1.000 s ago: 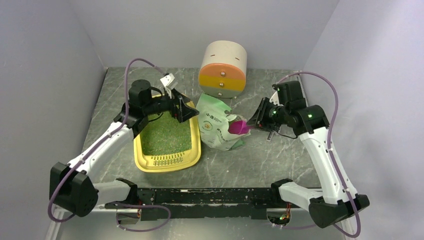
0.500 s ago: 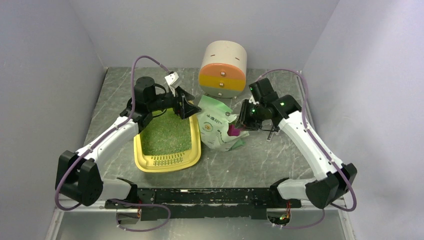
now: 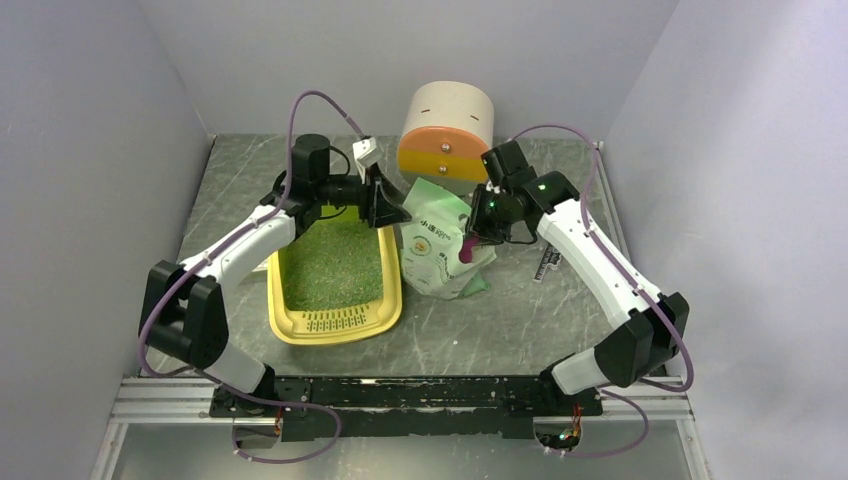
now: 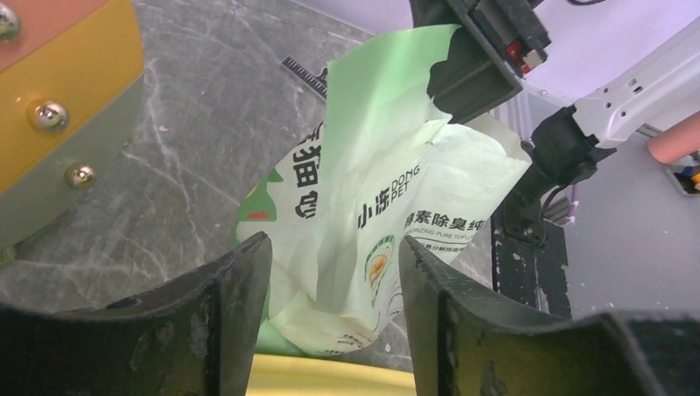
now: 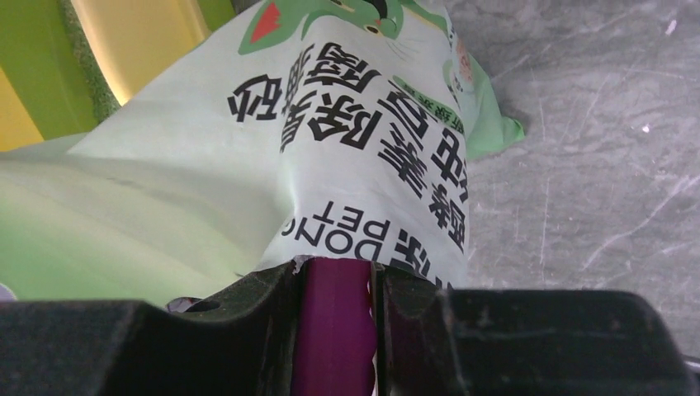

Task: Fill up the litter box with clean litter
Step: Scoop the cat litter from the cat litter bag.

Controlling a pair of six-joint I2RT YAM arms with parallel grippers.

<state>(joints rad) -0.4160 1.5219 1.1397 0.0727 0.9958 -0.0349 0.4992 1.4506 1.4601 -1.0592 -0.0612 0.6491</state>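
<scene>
Asker: Progress on the filling?

Describer: The litter box point(image 3: 333, 327) lies nearest, at seven o'clock on the table point(image 3: 520, 320). It is a shallow yellow plastic tray with rounded corners and a slotted grille at its near end. Clean litter point(image 3: 335, 262), fine greenish-grey granules like coarse sand, already covers its floor. By that, much looks done, though more scoops may be wanted.

Asker: And the arms?

Describer: At centre, a crinkled pale green printed bag point(image 3: 432, 252) slumps just beside the tray's three o'clock side. The left gripper point(image 4: 334, 247) has its jaws apart just short of the bag, not pinching. The right gripper point(image 5: 334, 268) is clenched on a glossy magenta scoop point(image 5: 333, 322) at the bag's mouth. Farthest, at twelve o'clock, stands a round drawer cabinet point(image 3: 445, 125).
</scene>
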